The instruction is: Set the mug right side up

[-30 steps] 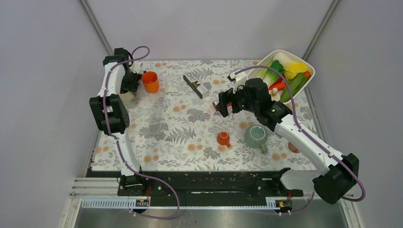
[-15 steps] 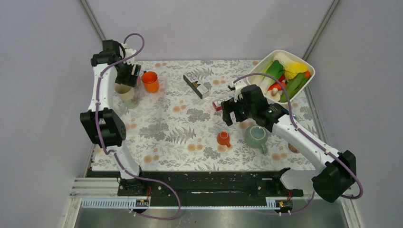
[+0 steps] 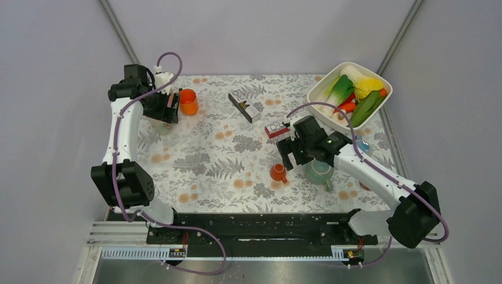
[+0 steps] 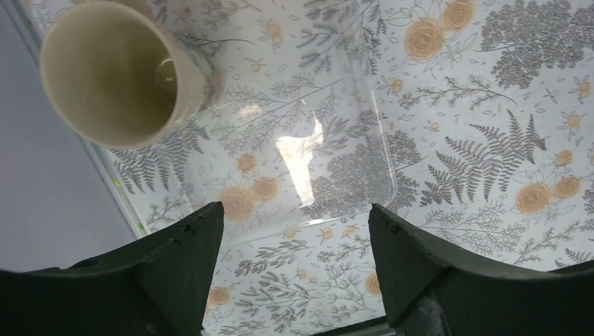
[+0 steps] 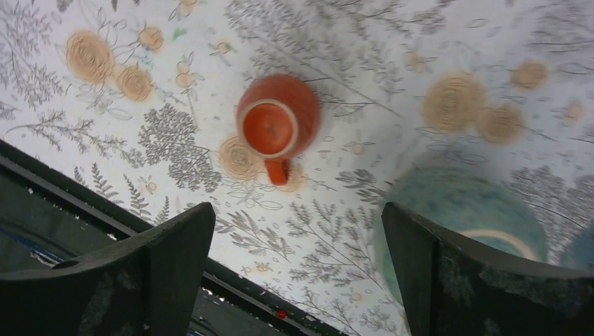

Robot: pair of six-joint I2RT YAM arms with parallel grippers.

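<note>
Mug [image 5: 278, 119] inverted, axis vertical, handle toward near edge.

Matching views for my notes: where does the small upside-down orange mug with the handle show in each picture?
Top external: the mug sits lower centre, just left of the green mug.
Left wrist: not in it.
Right wrist: upper centre, base up, handle pointing down the picture.
Shared landmark: the green mug, at the right wrist picture's lower right.

Upper left of my left wrist view: a cream cup [image 4: 112, 70], glossy inside, beside a shiny clear plastic sheet [image 4: 336, 126]. Centre of my right: the orange mug [image 5: 278, 126], smooth and glazed.
</note>
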